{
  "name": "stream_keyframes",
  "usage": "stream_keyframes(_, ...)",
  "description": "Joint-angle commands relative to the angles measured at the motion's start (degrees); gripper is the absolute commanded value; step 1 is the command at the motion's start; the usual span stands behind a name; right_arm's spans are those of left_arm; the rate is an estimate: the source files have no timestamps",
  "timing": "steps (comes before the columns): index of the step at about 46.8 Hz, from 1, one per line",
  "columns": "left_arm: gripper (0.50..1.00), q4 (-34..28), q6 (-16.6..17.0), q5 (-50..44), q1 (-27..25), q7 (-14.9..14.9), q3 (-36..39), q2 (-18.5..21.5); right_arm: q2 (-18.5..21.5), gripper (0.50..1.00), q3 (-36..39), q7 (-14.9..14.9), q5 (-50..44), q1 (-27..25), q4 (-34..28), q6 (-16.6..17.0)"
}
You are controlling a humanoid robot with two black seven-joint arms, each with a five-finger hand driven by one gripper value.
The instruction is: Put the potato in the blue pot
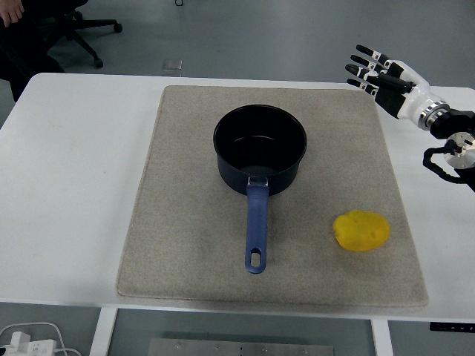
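1. At the left the white table [74,185] is bare; a dark office chair [78,26] and a part of a person [11,11] show beyond its far left corner. The left arm is not in view.
2. In the middle lies a grey, felt-like rectangular mat [178,245]. On its far half stands the round dark blue pot [260,148], upright, with its long blue handle [256,230] pointing toward the near edge. The inside looks dark and empty; I see nothing in it.
3. To the right of the handle, well apart from the pot, the yellow, lumpy oval potato [361,231] rests on the mat near its right near corner. It is not yet in the pot.
4. I judge the potato to be firm, rather light and not fragile, but its rounded shape may roll. A grasp from above, with the fingers around its shorter width, seems the safest.
5. At the far right the black and white right hand [386,80] hovers above the mat's far right corner, well apart from the potato. Its fingers [364,61] are spread and hold nothing.
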Motion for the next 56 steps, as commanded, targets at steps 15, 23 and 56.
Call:
stream_keyframes(15, 0.996, 0.0, 0.0, 0.0, 0.0, 0.0, 0.1, 0.0, -6.0, 0.926, 0.2, 0.7, -12.1, -0.8, 4.0, 7.7)
stream_keyframes(23, 0.996, 0.0, 0.0, 0.0, 0.0, 0.0, 0.0, 0.0, -10.1, 0.926, 0.5, 3.4, -18.0, -2.8, 10.3, 7.8)
stream_keyframes(56, 0.996, 0.0, 0.0, 0.0, 0.0, 0.0, 0.0, 0.0, -24.7, 0.926, 0.7, 17.4, -36.7, -6.9, 21.6, 12.0)
